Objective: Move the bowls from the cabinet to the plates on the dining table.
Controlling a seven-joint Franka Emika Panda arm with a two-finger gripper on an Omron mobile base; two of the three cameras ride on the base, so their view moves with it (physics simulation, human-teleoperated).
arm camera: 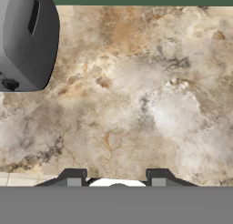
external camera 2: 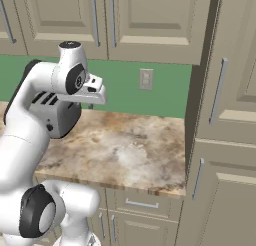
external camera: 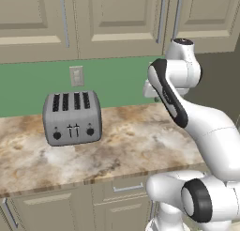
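Gripper [arm camera: 116, 177] w/ two dark finger tips [arm camera: 73, 176] set apart, nothing between them but bare worktop below; empty. Points straight down at mottled beige-brown stone worktop [arm camera: 136, 104], hovering well above it, prob. a neutral carry pose before any reach.

Beige panelled wall cabinet [external camera: 117, 19] w/ long silver bar handles [external camera: 161, 16] overhead, doors closed in both base views. Bowls presumably inside; can't tell, nothing of the interior visible. Plates and dining table likewise nowhere to confirm from these views.

Grey four-slot toaster [external camera: 72, 117] on worktop, back near green wall [external camera: 117, 80], just below white wall outlet [external camera: 76, 76], placed there prob. for the plug. In hand view, toaster corner at upper left, well apart from finger tips.

White arm [external camera: 187, 112] folded, elbow high, wrist level w/ bottom edge of cabinet doors. Tall beige unit [external camera 2: 225, 115] w/ bar handles at right of right base view, boxing in worktop end.

Judgement: task at very start, no bowl moved. Next step prob. raise hand to a handle, pull door open. Risk: wrist close under door bottoms, toaster nearby on swing.
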